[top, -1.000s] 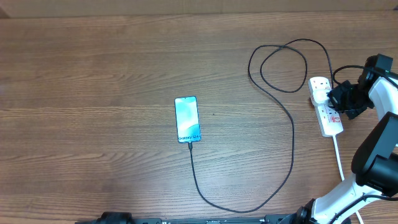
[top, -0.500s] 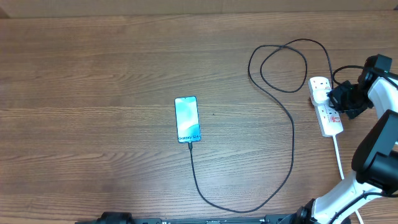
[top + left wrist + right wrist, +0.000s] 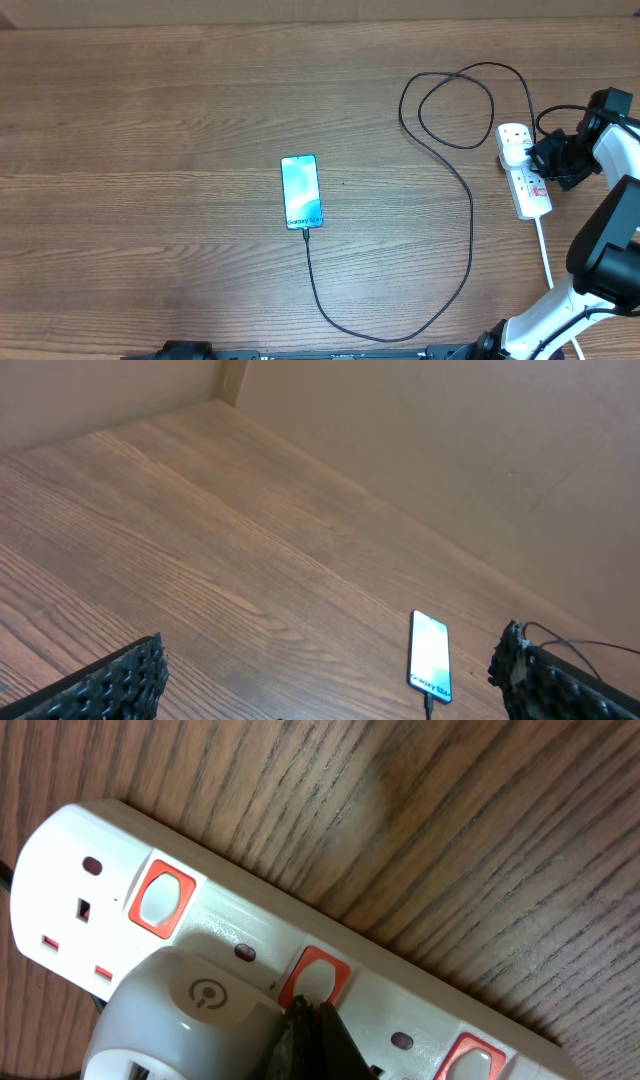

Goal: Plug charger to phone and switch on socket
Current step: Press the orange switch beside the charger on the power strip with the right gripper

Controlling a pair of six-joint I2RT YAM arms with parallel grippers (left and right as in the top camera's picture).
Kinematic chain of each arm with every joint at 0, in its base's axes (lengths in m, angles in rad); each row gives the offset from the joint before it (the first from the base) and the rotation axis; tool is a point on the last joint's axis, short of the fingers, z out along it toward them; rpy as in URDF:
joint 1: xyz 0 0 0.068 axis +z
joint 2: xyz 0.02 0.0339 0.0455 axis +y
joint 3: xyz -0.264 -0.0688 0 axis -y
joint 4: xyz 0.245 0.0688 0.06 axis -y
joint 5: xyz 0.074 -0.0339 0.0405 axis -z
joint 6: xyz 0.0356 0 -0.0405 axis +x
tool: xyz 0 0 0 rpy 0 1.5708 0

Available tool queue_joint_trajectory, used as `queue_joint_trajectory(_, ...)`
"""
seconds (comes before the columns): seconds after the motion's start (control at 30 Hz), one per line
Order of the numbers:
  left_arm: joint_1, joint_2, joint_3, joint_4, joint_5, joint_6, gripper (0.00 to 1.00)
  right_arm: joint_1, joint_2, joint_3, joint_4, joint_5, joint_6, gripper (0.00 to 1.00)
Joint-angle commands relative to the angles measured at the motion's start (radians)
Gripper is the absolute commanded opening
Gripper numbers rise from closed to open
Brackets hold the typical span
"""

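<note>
The phone lies flat mid-table with its light blue screen lit; it also shows in the left wrist view. The thin black charger cable is plugged into the phone's near end and loops right to the white adapter on the white socket strip. My right gripper is shut, its tips pressing on the red-framed switch beside the adapter on the strip. My left gripper is open and empty, held above the table on the near left.
The strip's thick white cord runs toward the front edge at right. A brown cardboard wall stands along the far side of the wooden table. Other red-framed switches sit along the strip.
</note>
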Motion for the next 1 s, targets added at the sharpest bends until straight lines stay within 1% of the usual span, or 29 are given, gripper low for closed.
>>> queue_joint_trajectory(0.0, 0.006, -0.005, 0.0, -0.001, -0.013, -0.02, 1.0, 0.013, 0.029, 0.036, 0.031, -0.087, -0.022, 0.04)
queue_joint_trajectory(0.33, 0.006, -0.005, 0.0, -0.002, -0.013, -0.02, 1.0, 0.014, 0.115, 0.036, -0.012, -0.127, -0.045, 0.04)
queue_joint_trajectory(0.63, 0.006, -0.005, 0.0, -0.002, -0.013, -0.02, 1.0, 0.014, 0.119, 0.049, -0.049, -0.103, -0.045, 0.04)
queue_joint_trajectory(0.87, 0.006, -0.005, 0.0, -0.002, -0.013, -0.02, 1.0, -0.015, 0.098, 0.262, -0.306, 0.058, -0.043, 0.04)
queue_joint_trajectory(0.97, 0.006, -0.005, 0.0, -0.002, -0.013, -0.02, 0.99, -0.022, 0.023, 0.307, -0.356, 0.09, -0.043, 0.04)
